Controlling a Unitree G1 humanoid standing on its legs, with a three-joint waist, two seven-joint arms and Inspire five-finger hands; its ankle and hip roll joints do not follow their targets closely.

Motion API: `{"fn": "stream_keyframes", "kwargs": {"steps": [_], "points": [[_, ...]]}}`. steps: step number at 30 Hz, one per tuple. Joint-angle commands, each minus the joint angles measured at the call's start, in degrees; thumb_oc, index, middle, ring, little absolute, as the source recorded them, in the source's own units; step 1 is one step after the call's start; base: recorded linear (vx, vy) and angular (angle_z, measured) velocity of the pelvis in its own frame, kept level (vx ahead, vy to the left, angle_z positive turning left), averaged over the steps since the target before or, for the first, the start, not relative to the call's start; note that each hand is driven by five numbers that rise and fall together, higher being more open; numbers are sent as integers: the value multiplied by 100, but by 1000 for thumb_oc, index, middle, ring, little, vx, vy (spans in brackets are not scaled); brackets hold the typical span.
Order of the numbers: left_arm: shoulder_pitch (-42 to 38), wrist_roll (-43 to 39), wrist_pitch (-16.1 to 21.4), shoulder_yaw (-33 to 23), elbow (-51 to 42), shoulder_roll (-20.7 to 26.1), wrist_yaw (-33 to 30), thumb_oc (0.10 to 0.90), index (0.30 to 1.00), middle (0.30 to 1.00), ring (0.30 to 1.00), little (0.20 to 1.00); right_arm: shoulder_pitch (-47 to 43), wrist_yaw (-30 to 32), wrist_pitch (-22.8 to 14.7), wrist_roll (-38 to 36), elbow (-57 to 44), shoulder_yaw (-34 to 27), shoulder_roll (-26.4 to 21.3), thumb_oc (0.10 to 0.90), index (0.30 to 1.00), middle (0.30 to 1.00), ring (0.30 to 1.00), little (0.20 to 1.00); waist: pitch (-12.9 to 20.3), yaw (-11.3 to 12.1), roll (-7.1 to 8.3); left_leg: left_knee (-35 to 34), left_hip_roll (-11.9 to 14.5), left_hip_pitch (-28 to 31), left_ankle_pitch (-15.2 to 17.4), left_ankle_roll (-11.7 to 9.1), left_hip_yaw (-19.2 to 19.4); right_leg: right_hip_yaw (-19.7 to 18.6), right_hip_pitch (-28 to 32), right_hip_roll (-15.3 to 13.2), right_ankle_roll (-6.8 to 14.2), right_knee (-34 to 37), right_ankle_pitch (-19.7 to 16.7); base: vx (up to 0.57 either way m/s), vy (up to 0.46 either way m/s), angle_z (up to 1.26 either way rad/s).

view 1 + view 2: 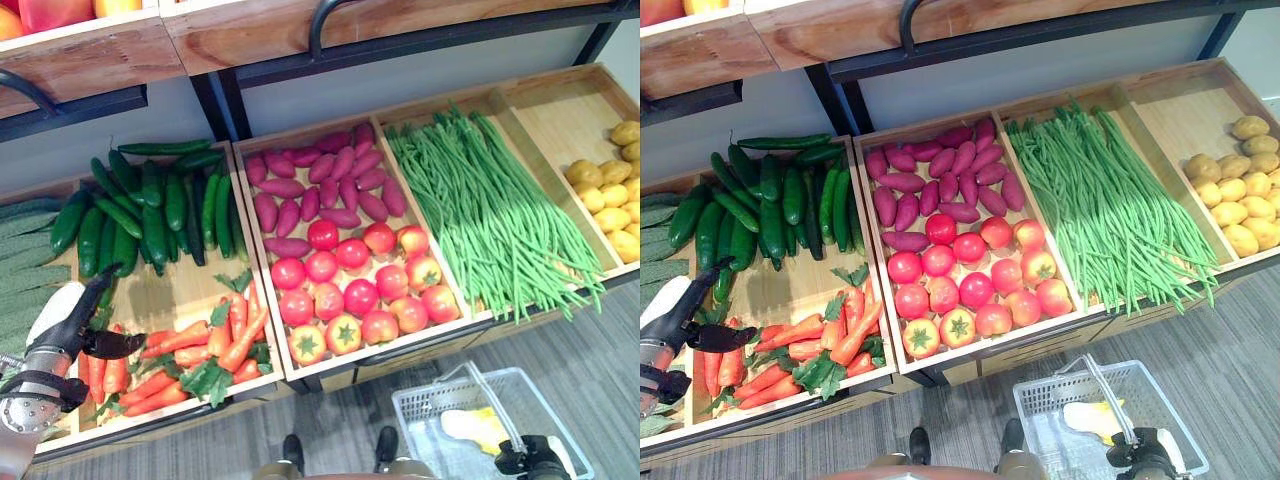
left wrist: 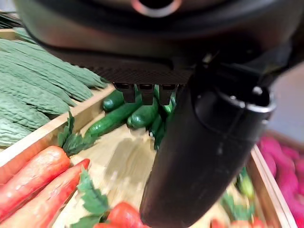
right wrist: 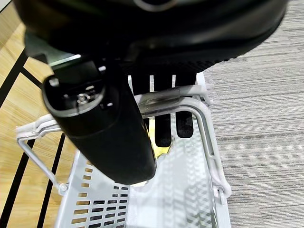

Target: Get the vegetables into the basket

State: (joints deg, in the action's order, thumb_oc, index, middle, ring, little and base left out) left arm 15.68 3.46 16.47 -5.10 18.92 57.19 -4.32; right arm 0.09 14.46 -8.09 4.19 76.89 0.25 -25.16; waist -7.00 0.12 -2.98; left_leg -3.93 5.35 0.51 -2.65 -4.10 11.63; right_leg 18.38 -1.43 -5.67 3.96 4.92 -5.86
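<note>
Orange carrots [image 1: 190, 350] with green tops lie in the near-left wooden compartment, with dark green cucumbers [image 1: 150, 210] in a pile behind them. My left hand [image 1: 75, 320] hovers open over the left end of the carrots [image 2: 33, 180], thumb spread, holding nothing. A pale grey plastic basket [image 1: 425, 410] hangs low at the front right, with a yellow item [image 1: 470, 425] inside. My right hand [image 1: 530, 460] is shut on the basket's handle [image 3: 166, 102], fingers curled under the bar.
Bumpy green gourds [image 1: 25, 260] lie at the far left. Purple sweet potatoes [image 1: 320, 185] and tomatoes [image 1: 360, 290] share the middle bin. Green beans [image 1: 490, 210] and yellow potatoes [image 1: 610, 195] lie to the right. A wooden shelf [image 1: 230, 40] overhangs the back. Grey carpet [image 1: 600, 380] lies below.
</note>
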Motion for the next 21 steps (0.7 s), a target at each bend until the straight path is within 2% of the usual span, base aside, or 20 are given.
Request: {"fn": "stream_keyframes", "kwargs": {"steps": [1,12,21], "points": [[-293,-257,341,-510,-455,712,0,900,1000,1000,1000,1000,-255,143,-199,34,10,134,-377,400,300,300,300,300,147,-93,399,-107,238,-193,-183,-345,-140,-339,-25,-717,736,8,-266,0,0,0],[-995,294,281,232,-488,906,-90,900,1000,1000,1000,1000,-344,158,-173,68,-86,305,-361,400,300,300,300,300,-36,-125,495,-107,198,-360,-221,-322,-194,-361,-175,-737,749,8,-339,-3,4,1],[-1174,443,329,590,-645,1190,99,900,1000,1000,1000,1000,-428,181,-154,94,-37,355,-389,400,300,300,300,300,-63,-134,519,-107,213,-364,-227,-327,-211,-355,-165,-723,750,8,-334,0,0,0]]}}
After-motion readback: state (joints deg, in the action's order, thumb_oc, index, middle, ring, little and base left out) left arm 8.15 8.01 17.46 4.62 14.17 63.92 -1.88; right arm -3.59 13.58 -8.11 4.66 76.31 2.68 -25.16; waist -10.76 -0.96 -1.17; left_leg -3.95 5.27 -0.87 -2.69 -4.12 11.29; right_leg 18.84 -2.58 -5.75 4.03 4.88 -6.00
